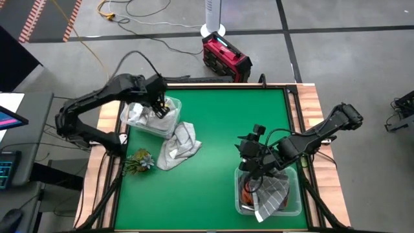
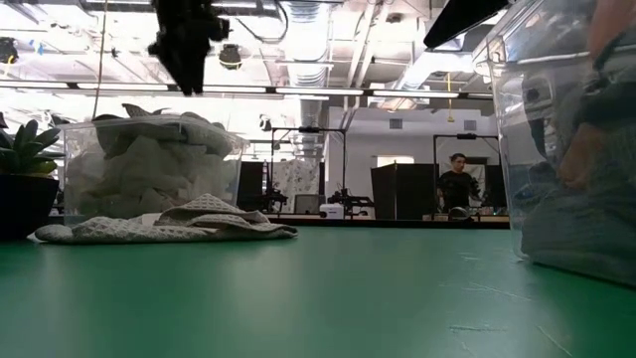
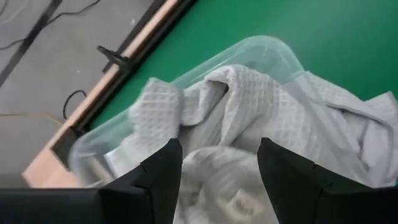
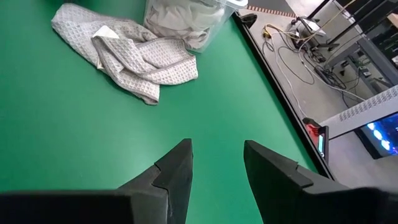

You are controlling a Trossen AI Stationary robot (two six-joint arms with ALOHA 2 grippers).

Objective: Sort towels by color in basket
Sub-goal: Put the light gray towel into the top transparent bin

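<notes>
Item: one light grey towel (image 1: 177, 145), crumpled loose on the green table (image 1: 213, 136), just beside the left clear basket (image 1: 150, 116) that already held pale towels (image 3: 249, 118). Left gripper (image 1: 162, 105) hovered above that basket, fingers spread, holding nothing. Right gripper (image 1: 254, 160) hung over the right basket (image 1: 272, 191), which held a grey checked towel (image 1: 270, 194) and something orange; fingers spread, empty. Advice: pinch the loose towel at a raised fold, lift it clear of the rim, then release it well inside the left basket.
</notes>
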